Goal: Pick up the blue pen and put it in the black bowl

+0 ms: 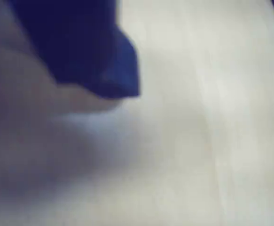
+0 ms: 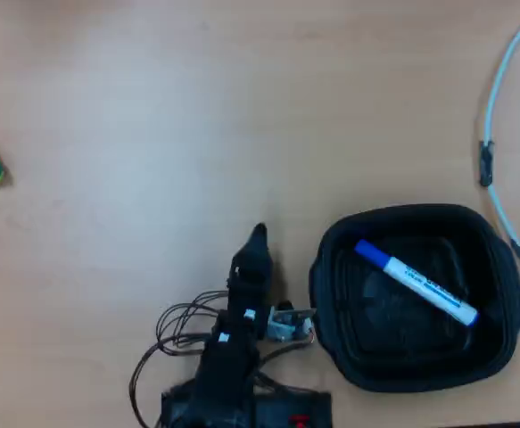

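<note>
Our pincer [image 2: 258,234] sat empty near the table's bottom edge, only one tip showing so we couldn't tell its spread, and the blue pen [image 2: 417,282] already lay inside the black bowl [image 2: 329,267] toward the bottom-right corner — job looked done.

Looks like a hobby or lab bench: plain light wooden tabletop [image 2: 152,107], loose wires [image 2: 166,325] by the arm's base, white cable [image 2: 500,80] far right.
</note>
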You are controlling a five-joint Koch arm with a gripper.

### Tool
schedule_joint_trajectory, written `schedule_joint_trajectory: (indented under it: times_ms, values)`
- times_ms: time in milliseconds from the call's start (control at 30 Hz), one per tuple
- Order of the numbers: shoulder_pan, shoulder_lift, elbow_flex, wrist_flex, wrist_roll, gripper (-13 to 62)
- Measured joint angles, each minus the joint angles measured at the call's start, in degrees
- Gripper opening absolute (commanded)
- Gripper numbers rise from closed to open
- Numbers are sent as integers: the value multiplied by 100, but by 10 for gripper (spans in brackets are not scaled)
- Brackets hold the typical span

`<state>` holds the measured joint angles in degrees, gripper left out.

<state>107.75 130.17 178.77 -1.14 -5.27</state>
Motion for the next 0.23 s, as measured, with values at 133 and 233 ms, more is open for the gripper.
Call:
schedule_joint_trajectory:
  times_ms: [133,233]
  values:
    - [9,0,9,0,0,521]
    - [26,0,9,0,0,522]
